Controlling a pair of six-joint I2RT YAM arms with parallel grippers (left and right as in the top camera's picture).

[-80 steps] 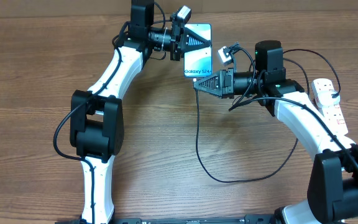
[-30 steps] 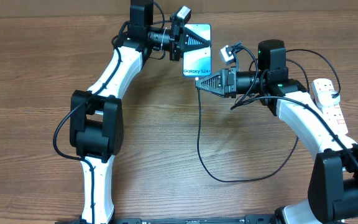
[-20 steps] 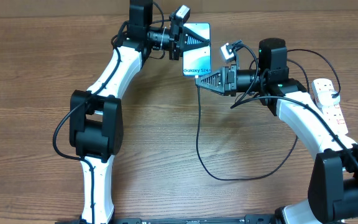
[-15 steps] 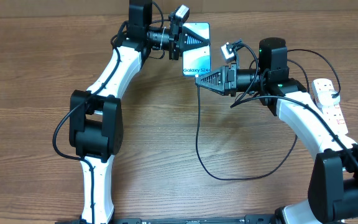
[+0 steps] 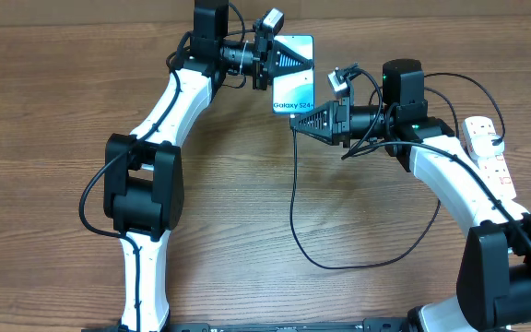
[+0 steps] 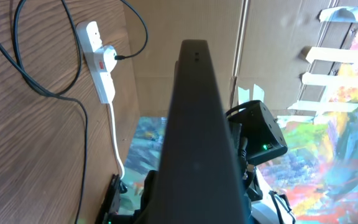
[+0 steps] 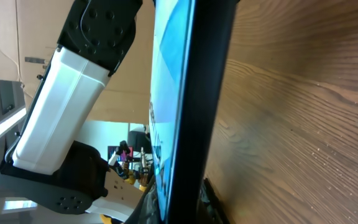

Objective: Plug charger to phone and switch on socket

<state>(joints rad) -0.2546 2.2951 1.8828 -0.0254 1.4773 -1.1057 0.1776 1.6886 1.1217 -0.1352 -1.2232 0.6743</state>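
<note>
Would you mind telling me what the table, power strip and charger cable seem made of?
Table: wood or wood-look laminate, matte, visible grain.
Power strip: white moulded plastic, smooth, slightly glossy.
Charger cable: thin black flexible sheath, probably rubber or plastic, since it curls loosely.

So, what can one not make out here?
Overhead: the right gripper is just below the lower edge of the phone, so whether the tip of the charger is in is hidden.
Right wrist: a blurred dark bar fills the middle; no port shows.
Overhead, left wrist: the switches of the socket are too small to read.
</note>
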